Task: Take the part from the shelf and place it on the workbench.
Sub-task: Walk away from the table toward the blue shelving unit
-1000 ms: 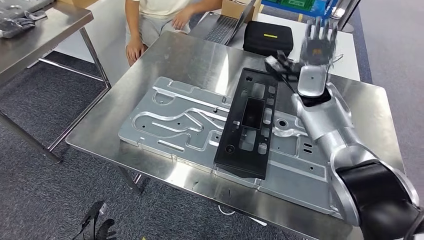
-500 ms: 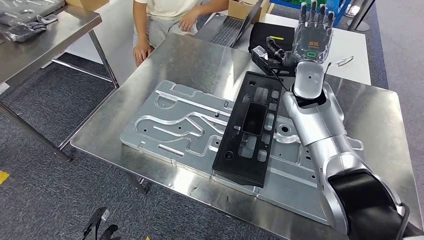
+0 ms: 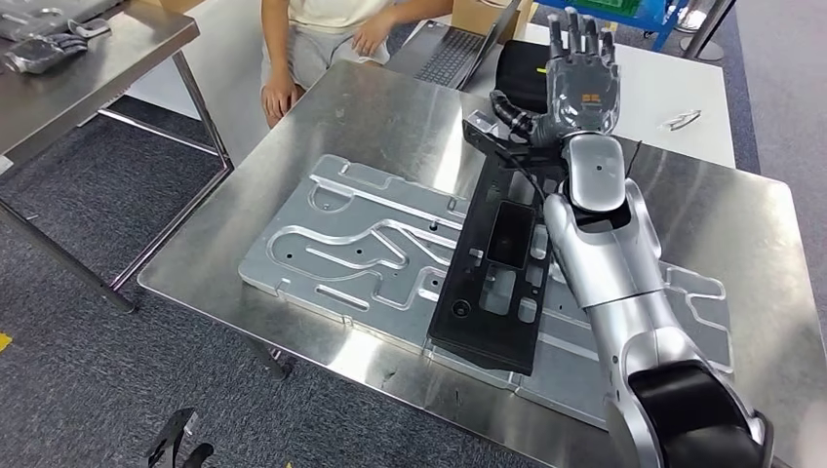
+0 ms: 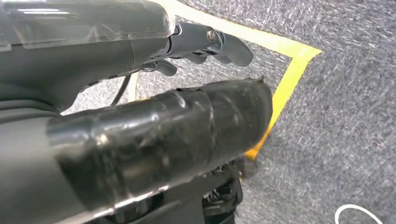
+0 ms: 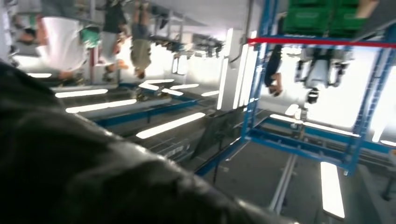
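The black perforated part [image 3: 497, 258] lies flat on the grooved aluminium plate [image 3: 341, 234] on the steel workbench [image 3: 390, 107]. My right hand [image 3: 577, 83] is raised above the part's far end, with its fingers spread and pointing up. It holds nothing and does not touch the part. My right arm [image 3: 614, 263] stretches over the part's right side and hides some of it. In the left wrist view my left hand [image 4: 140, 116] hangs over grey carpet with a yellow tape line, its fingers [image 4: 205, 44] loosely extended and empty.
A person [image 3: 322, 29] sits at the workbench's far side beside a laptop [image 3: 444, 54] and a black case [image 3: 522, 68]. A second steel table [image 3: 88, 58] stands at the left. The right wrist view shows a blue shelf rack [image 5: 299, 93].
The whole picture has shifted slightly. My right arm has swung left, bringing the raised hand over the part's far end. The part stays flat on the plate.
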Controlling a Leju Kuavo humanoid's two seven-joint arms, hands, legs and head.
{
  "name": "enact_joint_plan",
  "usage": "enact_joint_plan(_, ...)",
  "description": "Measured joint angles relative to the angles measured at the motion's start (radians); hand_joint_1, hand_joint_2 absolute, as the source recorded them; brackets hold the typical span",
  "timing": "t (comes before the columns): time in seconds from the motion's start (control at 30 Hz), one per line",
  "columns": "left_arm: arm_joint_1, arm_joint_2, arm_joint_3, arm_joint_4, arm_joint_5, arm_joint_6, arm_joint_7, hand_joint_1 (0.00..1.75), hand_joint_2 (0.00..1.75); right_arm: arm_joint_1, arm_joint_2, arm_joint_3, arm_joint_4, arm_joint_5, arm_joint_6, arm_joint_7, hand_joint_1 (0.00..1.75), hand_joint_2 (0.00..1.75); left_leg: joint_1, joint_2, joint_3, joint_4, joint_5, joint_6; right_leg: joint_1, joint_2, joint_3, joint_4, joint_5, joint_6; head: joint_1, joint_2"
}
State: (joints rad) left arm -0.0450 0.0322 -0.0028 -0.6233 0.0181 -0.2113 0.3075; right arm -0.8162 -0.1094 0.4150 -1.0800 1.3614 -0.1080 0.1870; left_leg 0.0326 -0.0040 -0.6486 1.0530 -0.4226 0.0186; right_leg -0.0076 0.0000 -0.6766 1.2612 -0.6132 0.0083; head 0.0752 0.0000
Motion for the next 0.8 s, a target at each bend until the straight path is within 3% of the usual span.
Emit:
enact_joint_plan(0.03, -0.004, 0.003, 0.002, 0.004, -0.005, -0.001, -0.003, 0.00, 0.00, 0.018, 0.008, 0.012, -0.035, -0.012, 0.015, -0.010, 0.00, 0.00, 0.001, 0.000, 0.000, 0.000, 0.000, 0.000, -0.006, 0.000, -0.024, 0.046, -0.009, 0.004, 0.000, 0.000)
enact_joint_plan(0.07, -0.010, 0.005, 0.004, 0.010, -0.010, -0.002, -0.007, 0.00, 0.00, 0.033, 0.017, 0.026, -0.068, -0.022, 0.027, -0.015, 0.00, 0.00, 0.003, 0.000, -0.001, 0.000, -0.001, -0.001, -0.010, 0.000, -0.032, 0.057, 0.002, 0.007, 0.000, 0.000)
enact_joint_plan(0.1, -0.016, 0.007, 0.007, 0.016, -0.015, -0.002, -0.012, 0.00, 0.00, 0.045, 0.025, 0.043, -0.099, -0.031, 0.037, -0.017, 0.00, 0.00, 0.005, 0.000, -0.001, 0.000, -0.001, -0.002, -0.015, -0.001, -0.023, 0.033, 0.029, 0.010, 0.000, 0.000)
enact_joint_plan(0.17, -0.028, 0.011, 0.010, 0.024, -0.026, -0.002, -0.017, 0.00, 0.00, 0.054, 0.036, 0.070, -0.151, -0.043, 0.046, -0.016, 0.00, 0.00, 0.008, -0.001, -0.001, -0.001, 0.001, -0.006, -0.021, 0.000, 0.037, -0.096, 0.098, 0.015, 0.000, 0.000)
enact_joint_plan(0.23, -0.035, 0.015, 0.011, 0.027, -0.040, -0.002, -0.020, 0.00, 0.00, 0.059, 0.043, 0.094, -0.197, -0.054, 0.050, -0.022, 0.00, 0.00, 0.008, -0.003, -0.003, -0.003, 0.007, -0.020, -0.018, 0.003, 0.079, -0.191, 0.130, 0.015, 0.000, 0.000)
enact_joint_plan(0.3, -0.036, 0.018, 0.011, 0.031, -0.053, 0.001, -0.022, 0.00, 0.00, 0.071, 0.048, 0.121, -0.236, -0.060, 0.050, -0.030, 0.00, 0.00, 0.006, -0.004, -0.005, -0.010, 0.018, -0.037, -0.010, 0.006, 0.079, -0.205, 0.136, 0.007, -0.001, 0.000)
enact_joint_plan(0.37, -0.036, 0.018, 0.011, 0.040, -0.059, 0.005, -0.023, 0.00, 0.00, 0.083, 0.052, 0.148, -0.271, -0.062, 0.050, -0.032, 0.00, 0.00, 0.009, -0.002, -0.010, -0.008, 0.011, -0.049, -0.011, 0.006, 0.073, -0.210, 0.149, -0.010, -0.001, 0.000)
enact_joint_plan(0.43, -0.038, 0.020, 0.011, 0.051, -0.061, 0.006, -0.028, 0.00, 0.00, 0.086, 0.055, 0.171, -0.297, -0.065, 0.050, -0.032, 0.00, 0.00, 0.010, 0.001, -0.036, 0.058, -0.051, -0.050, -0.010, 0.005, 0.061, -0.218, 0.167, -0.032, -0.003, 0.000)
enact_joint_plan(0.5, -0.043, 0.024, 0.012, 0.063, -0.064, 0.005, -0.038, 0.00, 0.00, 0.089, 0.056, 0.190, -0.313, -0.072, 0.050, -0.033, 0.00, 0.00, 0.005, 0.001, -0.079, 0.189, -0.137, -0.047, 0.000, 0.004, 0.043, -0.216, 0.181, -0.046, -0.003, 0.000)
enact_joint_plan(0.57, -0.048, 0.029, 0.013, 0.078, -0.072, 0.002, -0.051, 0.00, 0.00, 0.092, 0.056, 0.207, -0.322, -0.079, 0.048, -0.032, 0.00, 0.00, -0.002, 0.001, -0.088, 0.267, -0.174, -0.041, 0.013, 0.005, 0.021, -0.212, 0.196, -0.053, -0.003, 0.000)
enact_joint_plan(0.6, -0.050, 0.030, 0.013, 0.085, -0.077, 0.003, -0.056, 0.00, 0.00, 0.093, 0.055, 0.214, -0.326, -0.082, 0.047, -0.031, 0.00, 0.00, -0.006, 0.001, -0.065, 0.252, -0.168, -0.035, 0.018, 0.006, 0.010, -0.210, 0.203, -0.055, -0.003, 0.000)
enact_joint_plan(0.7, -0.058, 0.032, 0.014, 0.096, -0.091, 0.006, -0.065, 0.00, 0.00, 0.092, 0.054, 0.223, -0.338, -0.088, 0.045, -0.029, 0.00, 0.00, -0.024, 0.001, 0.074, 0.057, -0.118, -0.004, 0.031, 0.007, -0.013, -0.206, 0.225, -0.055, -0.002, 0.000)
enact_joint_plan(0.73, -0.061, 0.033, 0.014, 0.098, -0.095, 0.007, -0.067, 0.00, 0.00, 0.091, 0.052, 0.224, -0.342, -0.090, 0.044, -0.029, 0.00, 0.00, -0.029, 0.001, 0.101, 0.011, -0.108, 0.002, 0.033, 0.006, -0.018, -0.205, 0.232, -0.052, -0.002, 0.000)
enact_joint_plan(0.8, -0.065, 0.033, 0.014, 0.101, -0.101, 0.009, -0.071, 0.00, 0.00, 0.091, 0.050, 0.230, -0.344, -0.093, 0.043, -0.029, 0.00, 0.00, -0.035, 0.003, 0.106, -0.014, -0.094, 0.007, 0.033, 0.004, -0.023, -0.208, 0.246, -0.044, -0.002, 0.000)
